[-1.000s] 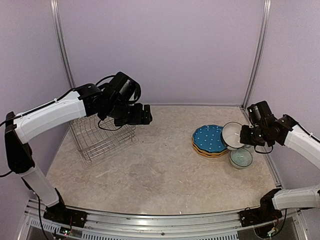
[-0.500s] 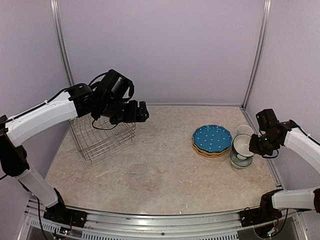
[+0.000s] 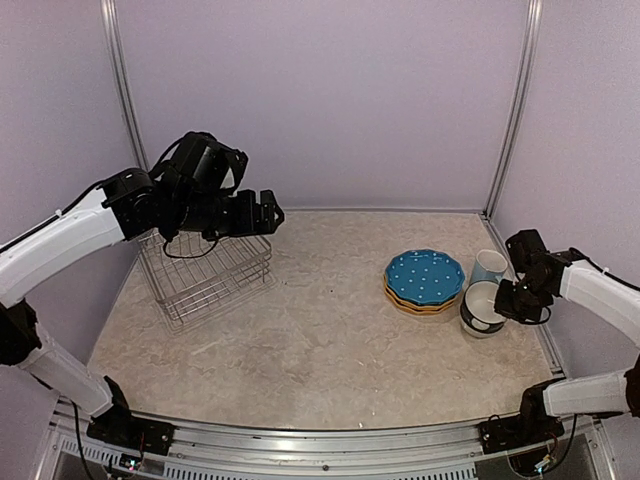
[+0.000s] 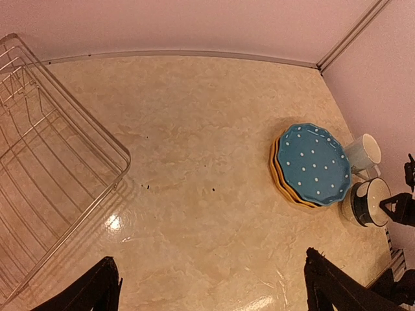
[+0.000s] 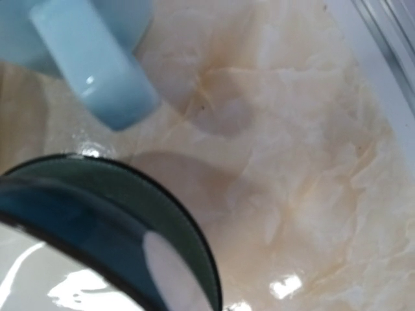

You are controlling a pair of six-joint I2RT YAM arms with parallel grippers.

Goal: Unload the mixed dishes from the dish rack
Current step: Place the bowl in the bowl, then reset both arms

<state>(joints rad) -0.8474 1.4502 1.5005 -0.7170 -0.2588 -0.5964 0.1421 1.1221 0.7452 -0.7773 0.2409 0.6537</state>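
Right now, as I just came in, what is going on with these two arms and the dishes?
The unloading looks almost finished. The dish rack on the left shows no dishes inside, and the left tool hovers open near it, holding nothing. On the right, the blue plate lies on top of the orange-yellow plates, with the light blue mug and a white bowl beside them. The right tool is at the bowl's rim and grips it.
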